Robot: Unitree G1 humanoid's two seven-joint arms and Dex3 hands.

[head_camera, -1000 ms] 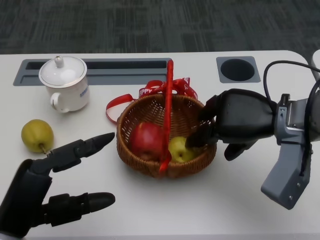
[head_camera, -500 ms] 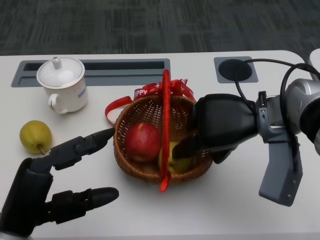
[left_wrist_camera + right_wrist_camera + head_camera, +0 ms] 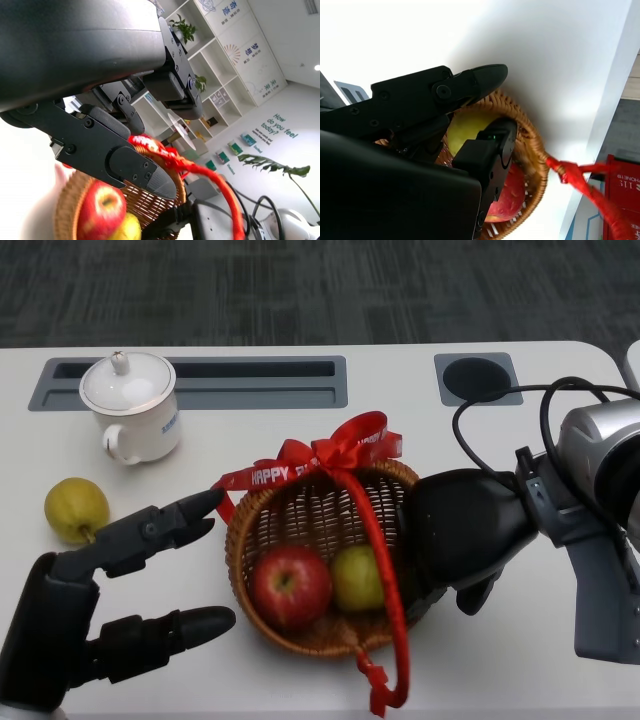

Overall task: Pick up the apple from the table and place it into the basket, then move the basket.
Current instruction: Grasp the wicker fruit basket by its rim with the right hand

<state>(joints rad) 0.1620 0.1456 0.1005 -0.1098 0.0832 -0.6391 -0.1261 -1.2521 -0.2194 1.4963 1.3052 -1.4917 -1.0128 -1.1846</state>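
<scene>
The wicker basket point(image 3: 250, 530) stands at the table's middle front with a red apple point(image 3: 291, 586) and a yellow-green apple point(image 3: 357, 578) inside. Its red handle point(image 3: 385, 570) leans toward the front edge, and the bow point(image 3: 330, 455) lies at the far rim. My right hand point(image 3: 460, 530) grips the right rim; in the right wrist view one finger lies outside the rim point(image 3: 530, 145) and another reaches in beside the yellow-green apple point(image 3: 467, 127). To the left my left hand point(image 3: 100, 610) is open, a fingertip close to the left rim. The left wrist view shows the red apple point(image 3: 100, 210).
A yellow fruit point(image 3: 76, 509) lies on the table behind my left hand. A white lidded cup point(image 3: 133, 405) stands at the back left before a grey slot point(image 3: 250, 383). A round grey hole point(image 3: 476, 378) is at the back right.
The basket has come toward the table's front edge with my right hand on its rim. Its handle has tipped forward. My left hand has stayed about where it was.
</scene>
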